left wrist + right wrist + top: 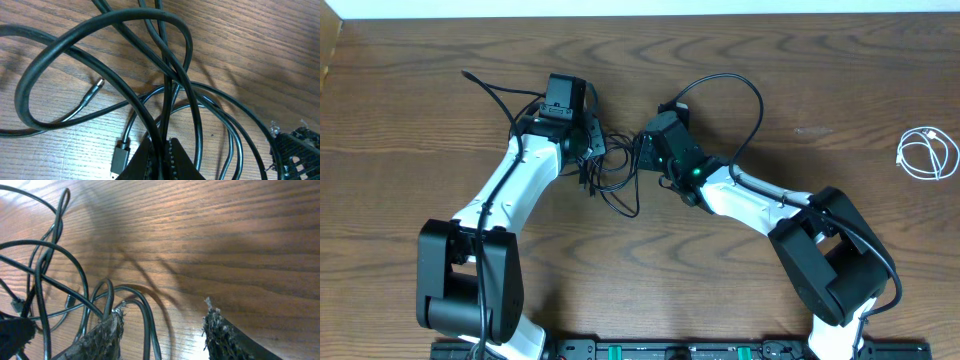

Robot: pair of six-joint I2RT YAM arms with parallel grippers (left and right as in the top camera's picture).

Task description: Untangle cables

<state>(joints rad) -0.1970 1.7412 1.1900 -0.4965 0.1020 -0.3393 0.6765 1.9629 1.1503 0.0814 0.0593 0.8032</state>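
Observation:
Black cables lie tangled in loops at the table's middle, between my two grippers. My left gripper is shut on black cable strands that run up out of its jaws; a flat plug and a thin barrel plug lie beside it. Just right of the tangle, my right gripper is open. A black cable loop lies on the wood between its fingers, close to the left one, ungripped. The white cable lies coiled alone at the far right.
The dark wooden table carries everything. One black cable end trails off to the upper left behind the left arm. A thicker black arm cable arcs above the right wrist. The arm bases stand at the front edge.

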